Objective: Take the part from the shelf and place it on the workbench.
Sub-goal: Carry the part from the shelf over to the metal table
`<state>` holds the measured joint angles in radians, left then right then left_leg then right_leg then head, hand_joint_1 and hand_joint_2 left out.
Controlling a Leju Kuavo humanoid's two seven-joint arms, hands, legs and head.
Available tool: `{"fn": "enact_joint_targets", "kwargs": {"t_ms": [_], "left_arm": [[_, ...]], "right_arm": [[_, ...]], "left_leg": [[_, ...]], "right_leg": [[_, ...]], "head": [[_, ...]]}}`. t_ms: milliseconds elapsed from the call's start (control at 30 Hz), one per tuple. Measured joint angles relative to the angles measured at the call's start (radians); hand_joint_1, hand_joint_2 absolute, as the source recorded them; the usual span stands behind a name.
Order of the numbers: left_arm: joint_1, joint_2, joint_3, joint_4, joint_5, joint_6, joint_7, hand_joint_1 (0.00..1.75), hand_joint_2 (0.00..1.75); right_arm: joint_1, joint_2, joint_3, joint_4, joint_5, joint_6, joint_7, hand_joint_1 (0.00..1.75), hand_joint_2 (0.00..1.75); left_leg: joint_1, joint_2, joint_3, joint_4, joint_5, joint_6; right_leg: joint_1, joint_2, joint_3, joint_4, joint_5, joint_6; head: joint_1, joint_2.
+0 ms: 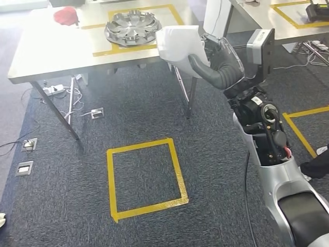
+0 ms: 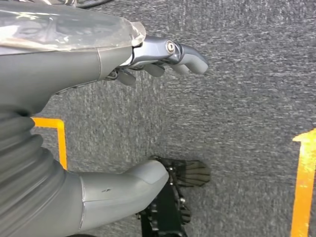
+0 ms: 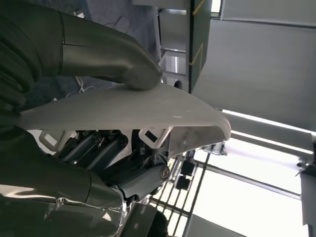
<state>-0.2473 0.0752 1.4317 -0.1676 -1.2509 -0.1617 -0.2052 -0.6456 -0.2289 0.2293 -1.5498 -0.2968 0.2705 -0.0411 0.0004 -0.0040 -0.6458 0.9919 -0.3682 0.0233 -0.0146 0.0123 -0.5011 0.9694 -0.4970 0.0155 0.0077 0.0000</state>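
Note:
My right hand [image 1: 217, 64] holds a white curved plastic part [image 1: 179, 46], thumb on top and fingers beneath, at the right end of the grey workbench [image 1: 42, 56]. In the right wrist view the part [image 3: 149, 106] is a thin pale panel pinched between the thumb [image 3: 111, 57] and the dark fingers [image 3: 111, 153]. The part hangs over the table's near right corner, beside a yellow-taped rectangle [image 1: 170, 13]. My left hand [image 2: 160, 57] hangs above the carpet with its fingers loosely curled and nothing in it.
A silver wheel cover [image 1: 133, 27] lies in the taped rectangle on the workbench, and a red cloth [image 1: 66, 15] sits at the far left. A yellow taped square [image 1: 145, 177] marks the carpet. Cables and a power strip [image 1: 54, 90] lie under the table. A second table [image 1: 294, 20] stands at right.

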Motion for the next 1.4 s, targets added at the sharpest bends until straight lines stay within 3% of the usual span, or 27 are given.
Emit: {"fn": "enact_joint_targets", "kwargs": {"t_ms": [100, 167, 200, 267, 333, 367, 433, 500, 533, 567, 633, 700, 767, 833, 867, 900, 967, 1033, 1167, 1233, 1300, 1333, 1367, 1400], "left_arm": [[0.001, 0.001, 0.000, 0.000, 0.000, 0.000, 0.000, 0.00, 1.75], [0.000, 0.001, 0.000, 0.000, -0.001, 0.000, 0.000, 0.00, 1.75], [-0.001, 0.000, 0.000, 0.000, -0.002, 0.000, 0.000, 0.00, 1.75], [-0.001, -0.001, 0.000, 0.000, -0.005, 0.000, 0.000, 0.00, 1.75], [0.002, -0.002, 0.000, 0.000, -0.006, 0.000, 0.001, 0.00, 1.75], [0.004, -0.002, 0.000, 0.000, -0.006, 0.000, 0.001, 0.00, 1.75], [0.004, -0.005, 0.000, 0.000, -0.007, 0.000, 0.001, 0.00, 1.75], [0.002, -0.008, 0.000, 0.001, -0.008, 0.000, 0.002, 0.00, 1.75], [0.002, -0.008, 0.000, 0.002, -0.009, 0.000, 0.002, 0.00, 1.75], [0.001, -0.008, 0.000, 0.002, -0.009, 0.000, 0.002, 0.00, 1.75], [-0.002, -0.008, 0.000, 0.002, -0.010, 0.000, 0.003, 0.00, 1.75], [-0.006, -0.008, 0.000, 0.003, -0.011, 0.000, 0.002, 0.00, 1.75], [-0.008, -0.007, 0.000, 0.003, -0.010, 0.000, 0.002, 0.00, 1.75], [-0.005, -0.006, 0.000, 0.003, -0.010, 0.000, 0.003, 0.00, 1.75], [-0.003, -0.007, 0.000, 0.003, -0.010, 0.000, 0.003, 0.00, 1.75], [-0.002, -0.007, 0.000, 0.003, -0.010, 0.000, 0.003, 0.00, 1.75], [-0.001, -0.007, 0.000, 0.003, -0.009, 0.000, 0.003, 0.00, 1.75], [-0.001, -0.007, 0.000, 0.003, -0.009, 0.000, 0.003, 0.00, 1.75], [0.001, -0.008, 0.000, 0.004, -0.009, 0.000, 0.003, 0.00, 1.75], [-0.001, -0.008, 0.000, 0.004, -0.009, 0.000, 0.002, 0.00, 1.75], [-0.001, -0.007, 0.000, 0.004, -0.009, 0.001, 0.002, 0.00, 1.75], [0.000, -0.007, 0.000, 0.004, -0.009, 0.001, 0.002, 0.00, 1.75], [0.001, -0.008, 0.000, 0.004, -0.009, 0.002, 0.002, 0.00, 1.75], [0.001, -0.008, 0.000, 0.004, -0.009, 0.002, 0.002, 0.00, 1.75]], "right_arm": [[0.001, -0.001, -0.001, -0.001, 0.000, 0.000, 0.000, 1.75, 1.75], [0.001, -0.001, -0.002, -0.001, 0.000, -0.001, 0.000, 1.75, 1.75], [0.000, -0.002, -0.002, -0.002, 0.000, -0.001, 0.000, 1.75, 1.75], [0.000, -0.002, -0.002, -0.002, 0.000, -0.002, 0.001, 1.75, 1.75], [0.005, -0.002, -0.002, -0.002, 0.000, -0.003, 0.002, 1.75, 1.75], [0.007, -0.002, -0.002, -0.001, 0.000, -0.003, 0.003, 1.75, 1.75], [0.007, -0.002, -0.002, -0.001, 0.004, -0.003, 0.004, 1.75, 1.75], [0.005, -0.002, -0.002, -0.001, 0.009, -0.003, 0.005, 1.75, 1.75], [0.004, -0.002, -0.002, -0.001, 0.011, -0.003, 0.006, 1.75, 1.75], [0.003, -0.003, -0.003, -0.002, 0.011, -0.003, 0.008, 1.75, 1.75], [0.000, -0.003, -0.003, -0.005, 0.011, -0.002, 0.010, 1.75, 1.75], [-0.006, -0.003, -0.003, -0.008, 0.011, -0.001, 0.010, 1.75, 1.75], [-0.010, -0.003, -0.002, -0.008, 0.011, 0.000, 0.010, 1.75, 1.75], [-0.009, -0.003, -0.002, -0.008, 0.011, 0.001, 0.011, 1.75, 1.75], [-0.008, -0.003, -0.002, -0.008, 0.011, 0.001, 0.011, 1.75, 1.75], [-0.008, -0.003, -0.001, -0.008, 0.011, 0.001, 0.011, 1.75, 1.75], [-0.009, -0.003, -0.001, -0.008, 0.011, 0.002, 0.010, 1.75, 1.75], [-0.012, -0.004, -0.001, -0.009, 0.011, 0.003, 0.008, 1.75, 1.75], [-0.021, -0.003, -0.002, -0.011, 0.009, 0.003, -0.003, 1.75, 1.75], [-0.024, -0.003, -0.003, -0.011, 0.009, 0.004, -0.005, 1.75, 1.75], [-0.026, -0.003, -0.003, -0.011, 0.009, 0.003, -0.006, 1.75, 1.75], [-0.027, -0.003, -0.003, -0.011, 0.009, 0.003, -0.006, 1.75, 1.75], [-0.027, -0.003, -0.003, -0.011, 0.009, 0.003, -0.006, 1.75, 1.75], [-0.027, -0.003, -0.003, -0.010, 0.009, 0.003, -0.006, 1.75, 1.75]], "left_leg": [[-0.001, -0.002, 0.020, -0.027, -0.021, 0.004], [0.001, -0.004, 0.041, -0.032, -0.031, 0.012], [0.002, -0.005, 0.051, -0.033, -0.036, 0.017], [-0.002, -0.006, 0.066, -0.033, -0.050, 0.024], [-0.009, -0.007, 0.087, -0.033, -0.067, 0.028], [-0.012, -0.008, 0.102, -0.033, -0.076, 0.029], [-0.020, -0.009, 0.133, -0.034, -0.098, 0.030], [-0.023, -0.010, 0.152, -0.035, -0.116, 0.026], [-0.022, -0.009, 0.157, -0.036, -0.121, 0.022], [-0.022, -0.009, 0.160, -0.036, -0.123, 0.017], [-0.023, -0.007, 0.162, -0.022, -0.123, 0.008], [-0.022, -0.006, 0.116, 0.063, -0.128, -0.004], [-0.011, -0.004, 0.019, 0.202, -0.168, -0.019], [0.003, -0.004, -0.062, 0.281, -0.213, -0.036], [0.010, -0.003, -0.080, 0.273, -0.210, -0.044], [0.018, -0.002, -0.075, 0.224, -0.178, -0.051], [0.033, 0.006, -0.038, 0.073, -0.060, -0.066], [0.038, 0.016, -0.014, -0.016, 0.010, -0.063], [0.037, 0.014, -0.002, -0.017, -0.001, -0.027], [0.033, 0.009, 0.016, -0.018, -0.012, -0.013], [0.026, 0.005, 0.035, -0.019, -0.028, -0.004], [0.021, 0.003, 0.046, -0.019, -0.037, 0.000], [0.015, 0.001, 0.059, -0.019, -0.047, 0.003], [0.009, -0.002, 0.075, -0.019, -0.057, 0.005]], "right_leg": [[-0.002, 0.001, 0.010, -0.005, -0.002, 0.019], [-0.003, -0.003, -0.001, 0.034, -0.020, 0.027], [-0.004, -0.005, -0.027, 0.083, -0.038, 0.029], [-0.003, -0.007, -0.109, 0.222, -0.083, 0.031], [-0.001, -0.007, -0.173, 0.290, -0.098, 0.029], [0.001, -0.007, -0.179, 0.267, -0.078, 0.025], [0.011, -0.006, -0.148, 0.134, 0.022, 0.005], [0.022, -0.006, -0.116, 0.028, 0.091, -0.015], [0.026, -0.005, -0.109, 0.007, 0.102, -0.022], [0.027, -0.006, -0.103, 0.004, 0.097, -0.026], [0.020, -0.006, -0.081, -0.014, 0.102, -0.033], [0.010, -0.007, -0.055, -0.029, 0.099, -0.037], [0.003, -0.009, -0.041, -0.035, 0.089, -0.036], [-0.006, -0.008, -0.025, -0.036, 0.073, -0.029], [-0.011, -0.008, -0.014, -0.036, 0.062, -0.023], [-0.017, -0.008, 0.000, -0.035, 0.051, -0.016], [-0.025, -0.009, 0.027, -0.033, 0.028, 0.001], [-0.023, -0.009, 0.039, -0.032, 0.004, 0.018], [-0.025, -0.010, 0.050, -0.011, -0.012, 0.039], [-0.025, -0.014, -0.004, 0.091, -0.033, 0.040], [-0.017, -0.014, -0.095, 0.240, -0.093, 0.037], [-0.013, -0.014, -0.132, 0.286, -0.123, 0.033], [-0.008, -0.013, -0.155, 0.301, -0.138, 0.027], [-0.002, -0.013, -0.161, 0.277, -0.130, 0.017]], "head": [[0.001, 0.000], [0.007, 0.000], [0.010, 0.000], [0.021, 0.000], [0.031, 0.000], [0.035, 0.000], [0.042, 0.000], [0.036, 0.000], [0.034, 0.000], [0.032, 0.000], [0.036, 0.000], [0.032, 0.000], [0.024, 0.000], [0.020, 0.000], [0.018, 0.000], [0.015, 0.000], [0.007, 0.000], [-0.001, 0.000], [0.017, 0.000], [0.029, 0.000], [0.046, 0.000], [0.053, 0.000], [0.059, 0.000], [0.063, 0.000]]}}
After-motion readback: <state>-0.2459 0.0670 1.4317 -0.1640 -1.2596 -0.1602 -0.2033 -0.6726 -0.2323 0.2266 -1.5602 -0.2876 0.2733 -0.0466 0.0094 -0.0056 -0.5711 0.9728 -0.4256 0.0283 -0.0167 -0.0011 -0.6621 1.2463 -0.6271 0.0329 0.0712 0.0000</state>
